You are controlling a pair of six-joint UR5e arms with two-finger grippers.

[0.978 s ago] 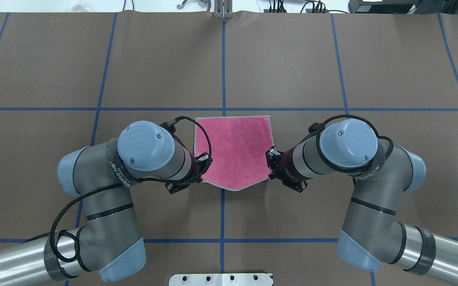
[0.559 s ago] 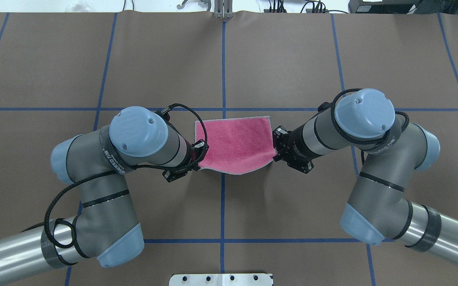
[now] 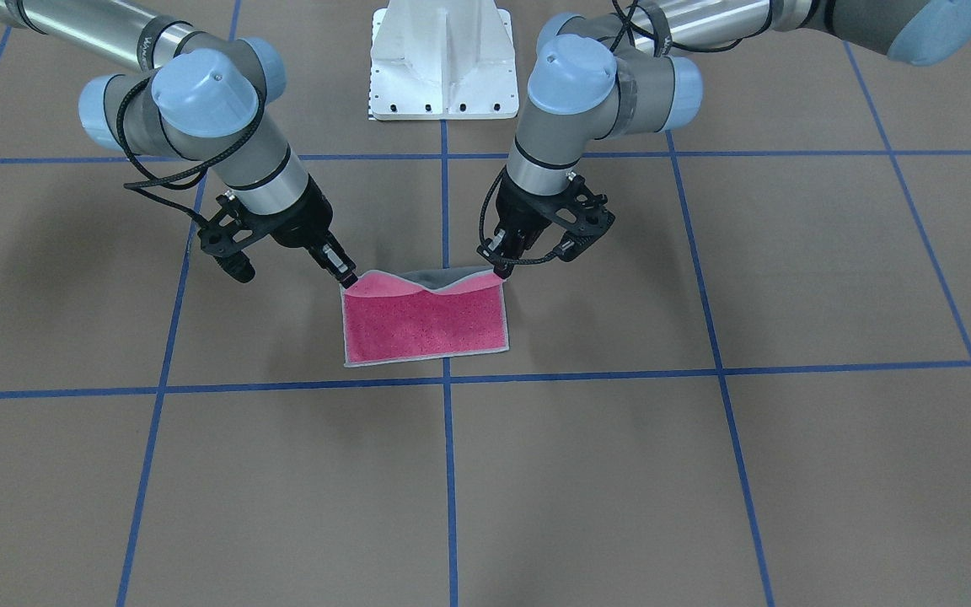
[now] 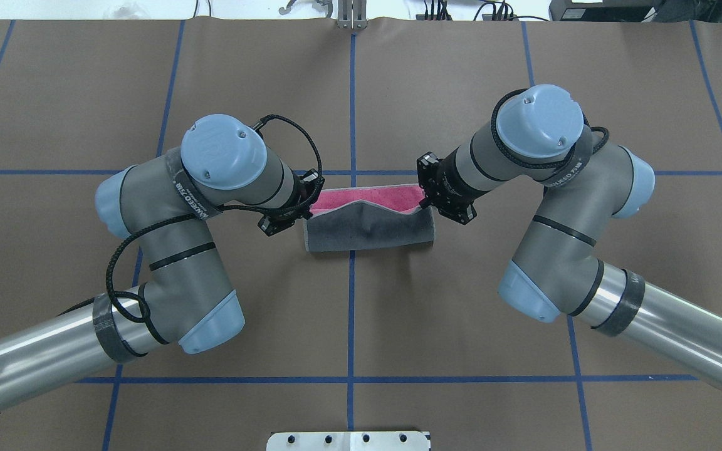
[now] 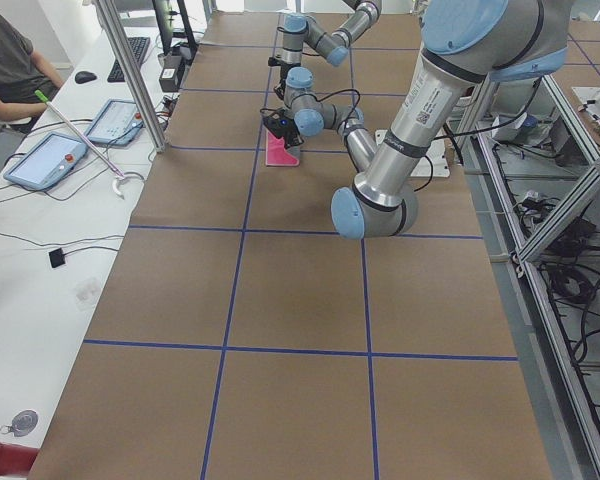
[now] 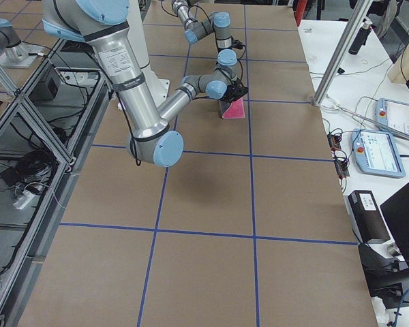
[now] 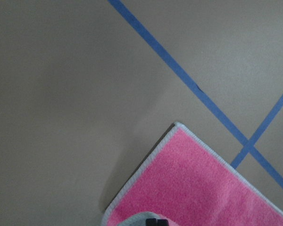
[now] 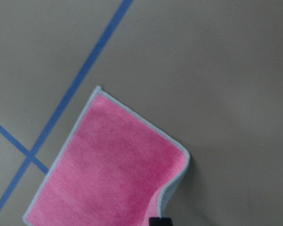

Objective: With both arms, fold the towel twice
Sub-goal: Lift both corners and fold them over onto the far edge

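The towel lies at the table's middle, partly doubled over. In the overhead view its grey face (image 4: 367,233) is turned up over the near part and a pink strip (image 4: 361,194) shows behind. In the front view its pink face (image 3: 426,324) lies flat. My left gripper (image 4: 311,211) is shut on the raised left corner, as also shows in the front view (image 3: 501,271). My right gripper (image 4: 425,202) is shut on the raised right corner, as also shows in the front view (image 3: 349,280). Both hold the edge a little above the table, sagging in the middle. The wrist views show the pink face (image 7: 193,188) (image 8: 113,174) below.
The white bolted pedestal (image 3: 439,59) stands at the robot's side of the table. Blue tape lines (image 4: 351,113) cross the brown table cover. A side desk with tablets (image 5: 45,160) and a seated person runs along the far edge.
Both grippers have moved away from the robot, carrying the towel's near edge up and over toward the far edge. The grey face now shows where only pink showed.
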